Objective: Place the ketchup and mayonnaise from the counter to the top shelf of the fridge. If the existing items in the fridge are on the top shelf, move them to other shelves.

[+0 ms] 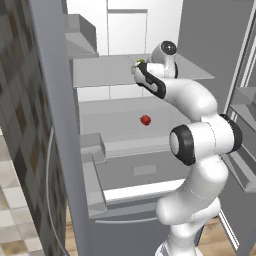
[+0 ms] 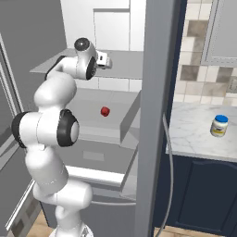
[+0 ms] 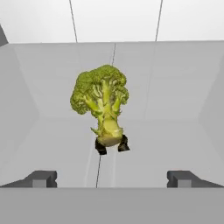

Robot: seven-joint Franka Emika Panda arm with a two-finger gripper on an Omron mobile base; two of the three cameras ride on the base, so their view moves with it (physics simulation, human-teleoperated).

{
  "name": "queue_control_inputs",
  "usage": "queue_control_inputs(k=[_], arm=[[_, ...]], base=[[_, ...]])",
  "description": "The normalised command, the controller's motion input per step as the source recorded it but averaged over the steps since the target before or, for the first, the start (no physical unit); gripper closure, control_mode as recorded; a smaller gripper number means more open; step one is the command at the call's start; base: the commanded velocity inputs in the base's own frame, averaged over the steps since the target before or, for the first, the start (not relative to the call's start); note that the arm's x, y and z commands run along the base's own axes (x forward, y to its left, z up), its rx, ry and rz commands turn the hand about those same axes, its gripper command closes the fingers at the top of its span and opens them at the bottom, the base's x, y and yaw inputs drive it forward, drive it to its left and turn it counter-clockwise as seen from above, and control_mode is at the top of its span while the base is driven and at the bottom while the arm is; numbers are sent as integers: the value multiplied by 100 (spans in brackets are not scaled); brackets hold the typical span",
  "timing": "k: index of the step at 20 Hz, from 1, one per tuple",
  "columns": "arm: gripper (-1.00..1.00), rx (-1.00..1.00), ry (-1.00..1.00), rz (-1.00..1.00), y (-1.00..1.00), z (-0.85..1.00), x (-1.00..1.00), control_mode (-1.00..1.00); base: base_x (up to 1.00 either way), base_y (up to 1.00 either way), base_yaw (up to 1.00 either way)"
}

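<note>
The broccoli floret (image 3: 101, 105) is over the fridge's top shelf (image 1: 115, 70), held in the gripper (image 3: 111, 179), whose fingers are closed on its stem. The red ball (image 1: 145, 120) sits on the shelf below, and the mayonnaise (image 2: 219, 125) stands on the counter (image 2: 194, 129).

light: bright, even, flat render | shadows: faint; soft | focus: sharp; no glare

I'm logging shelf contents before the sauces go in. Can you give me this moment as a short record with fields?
fridge: doors open
top shelf: below the held broccoli
lower shelf: holds the red ball
hand: closed on the broccoli's stem, over the top shelf, holding it
mayonnaise: upright on the counter
ketchup: can't be placed from these views
</note>
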Motion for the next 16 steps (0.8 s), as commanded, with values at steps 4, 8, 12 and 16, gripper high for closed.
queue_control_inputs(k=[4,8,12,16], arm=[[-100,0,2,0,0,-28,62,-100],[-100,0,2,0,0,-20,63,-100],[-100,0,0,0,1,-18,64,-100],[100,0,0,0,4,-36,45,-100]], base=[[0,0,0],[0,0,0],[0,0,0],[0,0,0]])
